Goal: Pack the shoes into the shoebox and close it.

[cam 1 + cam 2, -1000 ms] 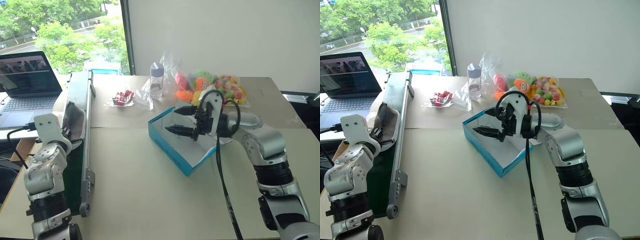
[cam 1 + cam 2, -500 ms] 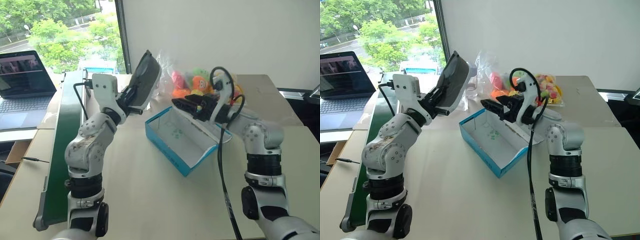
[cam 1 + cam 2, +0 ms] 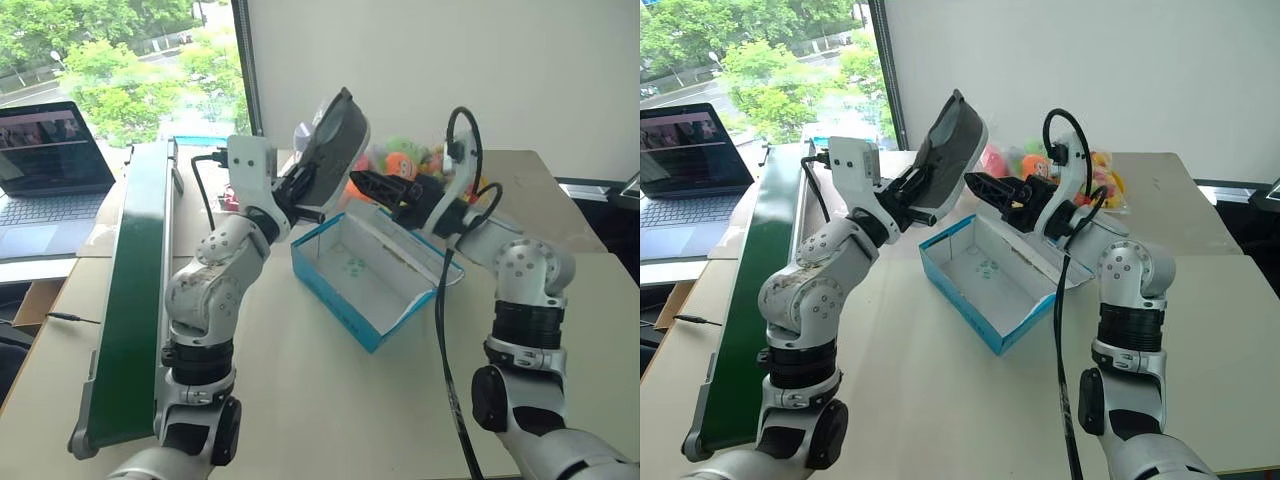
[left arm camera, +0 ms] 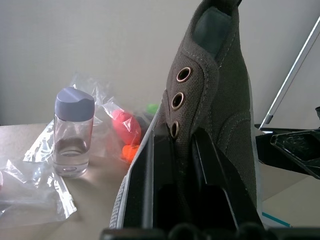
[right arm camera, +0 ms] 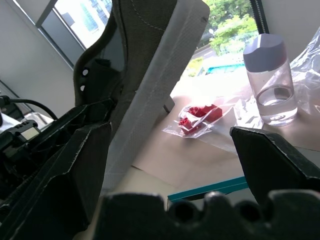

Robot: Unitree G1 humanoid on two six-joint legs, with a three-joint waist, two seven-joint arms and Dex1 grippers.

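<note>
L gripper [image 3: 923, 200] clamps the shoe [image 3: 952, 145], long axis tilted up, above the shoebox [image 3: 990, 285] left end; R gripper [image 3: 985, 188], jaws spread, sits just beside its sole, so you hand over there

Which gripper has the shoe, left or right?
The left gripper: shut on the grey shoe, held up over the shoebox. The right gripper is open beside it, holding nothing.
</note>
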